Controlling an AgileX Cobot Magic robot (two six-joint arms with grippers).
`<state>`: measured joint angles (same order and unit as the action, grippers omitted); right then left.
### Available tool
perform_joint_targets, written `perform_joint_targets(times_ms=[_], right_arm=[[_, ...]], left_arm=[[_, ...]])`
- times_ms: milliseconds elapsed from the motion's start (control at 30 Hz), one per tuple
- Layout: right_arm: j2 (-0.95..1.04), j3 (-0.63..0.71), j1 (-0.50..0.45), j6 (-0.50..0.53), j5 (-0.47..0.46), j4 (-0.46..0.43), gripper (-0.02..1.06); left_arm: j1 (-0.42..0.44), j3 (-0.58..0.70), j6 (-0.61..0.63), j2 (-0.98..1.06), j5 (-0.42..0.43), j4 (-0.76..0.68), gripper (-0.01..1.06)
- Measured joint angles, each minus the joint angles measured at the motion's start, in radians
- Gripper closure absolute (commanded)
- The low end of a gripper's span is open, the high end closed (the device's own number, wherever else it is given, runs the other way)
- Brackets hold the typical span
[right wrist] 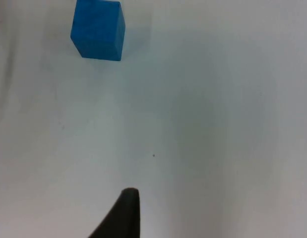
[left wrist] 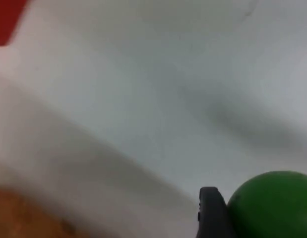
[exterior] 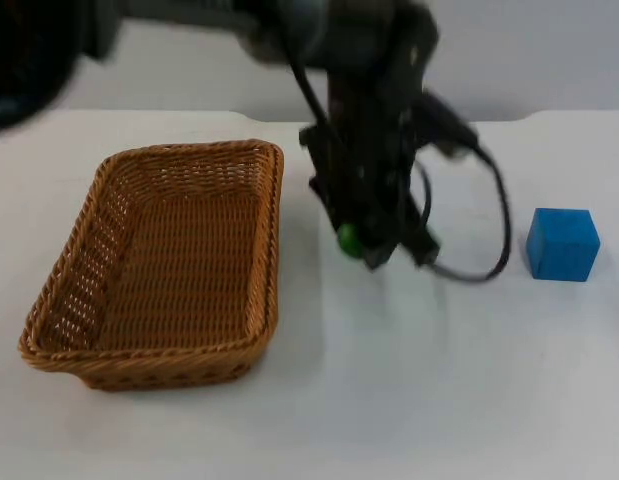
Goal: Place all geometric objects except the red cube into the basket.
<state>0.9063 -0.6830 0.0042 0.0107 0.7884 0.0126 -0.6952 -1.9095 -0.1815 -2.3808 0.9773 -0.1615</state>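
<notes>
A: Green ball [exterior: 346, 238], top view: clamped in the left gripper [exterior: 374, 245], just right of the wicker basket [exterior: 164, 265]. Carry it across the rim before releasing. Blue cube [exterior: 563, 243] sits well apart at right.

B: Left wrist view?

A: Fingertip [left wrist: 211, 210] touching the ball; red cube [left wrist: 9, 20] beyond, out of the way.

B: Right wrist view?

A: Right gripper waits above the table near the blue cube; its opening, cannot tell.
</notes>
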Motion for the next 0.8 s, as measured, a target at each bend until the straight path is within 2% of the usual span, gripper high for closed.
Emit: perform_joint_targets(times_ms=[100, 200, 433, 600, 633, 733, 800], right_arm=[[0.0, 0.0, 0.0, 0.0, -0.002, 0.0, -0.01], [0.0, 0.0, 0.0, 0.0, -0.002, 0.0, -0.01], [0.0, 0.0, 0.0, 0.0, -0.002, 0.0, -0.01], [0.0, 0.0, 0.0, 0.0, -0.002, -0.002, -0.01], [0.0, 0.0, 0.0, 0.0, -0.002, -0.002, -0.01], [0.0, 0.0, 0.0, 0.0, -0.002, -0.013, -0.01], [0.0, 0.0, 0.0, 0.0, -0.002, -0.013, -0.01]], left_arm=[[0.0, -0.005, 0.036, 0.119, 0.058, 0.11, 1.05], [0.0, 0.016, 0.082, 0.204, 0.066, 0.162, 1.05], [0.002, 0.156, 0.154, 0.311, 0.047, 0.162, 1.05], [0.039, 0.368, 0.197, 0.401, -0.03, 0.162, 1.05], [0.039, 0.368, 0.197, 0.401, -0.03, 0.162, 1.05], [0.117, 0.518, 0.208, 0.478, -0.095, 0.162, 1.05], [0.131, 0.54, 0.208, 0.485, -0.106, 0.162, 1.05]])
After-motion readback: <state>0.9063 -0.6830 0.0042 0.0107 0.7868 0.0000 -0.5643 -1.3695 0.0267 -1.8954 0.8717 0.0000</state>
